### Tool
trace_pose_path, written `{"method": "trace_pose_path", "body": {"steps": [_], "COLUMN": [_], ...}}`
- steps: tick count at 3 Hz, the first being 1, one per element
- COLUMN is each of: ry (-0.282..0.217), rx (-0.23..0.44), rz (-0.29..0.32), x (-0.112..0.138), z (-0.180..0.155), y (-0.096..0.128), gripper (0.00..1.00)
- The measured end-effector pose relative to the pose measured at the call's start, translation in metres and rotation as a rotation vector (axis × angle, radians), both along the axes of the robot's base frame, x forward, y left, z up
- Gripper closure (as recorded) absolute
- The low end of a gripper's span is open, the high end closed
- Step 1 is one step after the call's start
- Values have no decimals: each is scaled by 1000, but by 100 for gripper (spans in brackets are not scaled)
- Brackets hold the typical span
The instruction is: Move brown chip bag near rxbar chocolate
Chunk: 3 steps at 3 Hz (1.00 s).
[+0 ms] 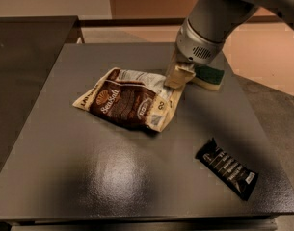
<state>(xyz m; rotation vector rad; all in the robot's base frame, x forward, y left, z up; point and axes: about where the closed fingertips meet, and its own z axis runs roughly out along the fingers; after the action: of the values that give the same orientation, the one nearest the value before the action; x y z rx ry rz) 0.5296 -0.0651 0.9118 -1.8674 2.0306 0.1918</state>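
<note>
The brown chip bag [127, 100], dark brown with cream edges and "Sea Salt" lettering, lies tilted near the middle of the dark table [88, 177]. My gripper [177, 81] comes down from the upper right and is shut on the bag's right cream edge, lifting that side slightly. The rxbar chocolate [227, 168], a slim black bar with white lettering, lies flat at the front right, well apart from the bag.
A green-and-yellow sponge [210, 77] lies just behind and right of the gripper, partly hidden by the arm [219, 18]. A second dark surface [26, 47] stands at the left, and the floor drops away at the right.
</note>
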Motion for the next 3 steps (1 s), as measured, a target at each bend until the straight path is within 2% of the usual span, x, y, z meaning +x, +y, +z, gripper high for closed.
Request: {"method": "trace_pose_path", "body": {"steps": [1, 3], "ry": [20, 79], "rx": [-18, -52], "rz": [-2, 34], "x": [-8, -36], "z": [0, -7], "y": [-20, -42], "gripper": [100, 100]}}
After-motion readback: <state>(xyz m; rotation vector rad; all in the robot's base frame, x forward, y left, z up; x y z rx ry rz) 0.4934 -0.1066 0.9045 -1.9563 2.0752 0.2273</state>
